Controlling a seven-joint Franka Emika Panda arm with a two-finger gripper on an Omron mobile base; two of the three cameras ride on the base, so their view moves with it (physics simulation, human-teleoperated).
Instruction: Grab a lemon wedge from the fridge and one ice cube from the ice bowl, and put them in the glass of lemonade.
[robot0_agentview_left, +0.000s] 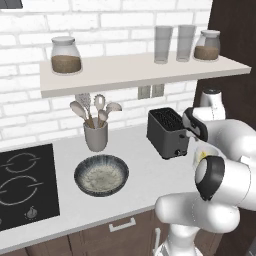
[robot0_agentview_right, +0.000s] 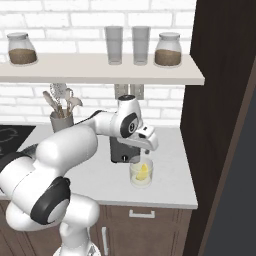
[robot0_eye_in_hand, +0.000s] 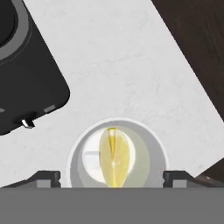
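- Wedge (robot0_eye_in_hand: 114, 158) bright yellow, standing on edge inside glass (robot0_agentview_right: 141, 174), in pale liquid; small whitish block beside it in hand view, identity unclear.
- Glass short, clear, on counter (robot0_agentview_right: 165, 180) just in front of toaster (robot0_agentview_left: 167, 132), near dark cabinet (robot0_agentview_right: 220, 100) to the right.
- Gripper (robot0_eye_in_hand: 113, 176) directly above glass, fingers spread wide, one tip either side of the rim, gripping nothing.
- Bowl (robot0_agentview_left: 101, 175) wide, shallow, dark rim, pale speckled inside; on counter left of toaster, in front of cup (robot0_agentview_left: 96, 135). Contents too fine to tell.
- Count: one wedge, one short glass, one bowl, one toaster, one cup of utensils.
- On shelf (robot0_agentview_left: 135, 70): two tall glasses (robot0_agentview_left: 163, 44), two jars (robot0_agentview_left: 66, 55) of brown powder.
- Hob (robot0_agentview_left: 25, 185) at far left of counter.
- In left base view, arm covering most of the glass; toaster close behind it.
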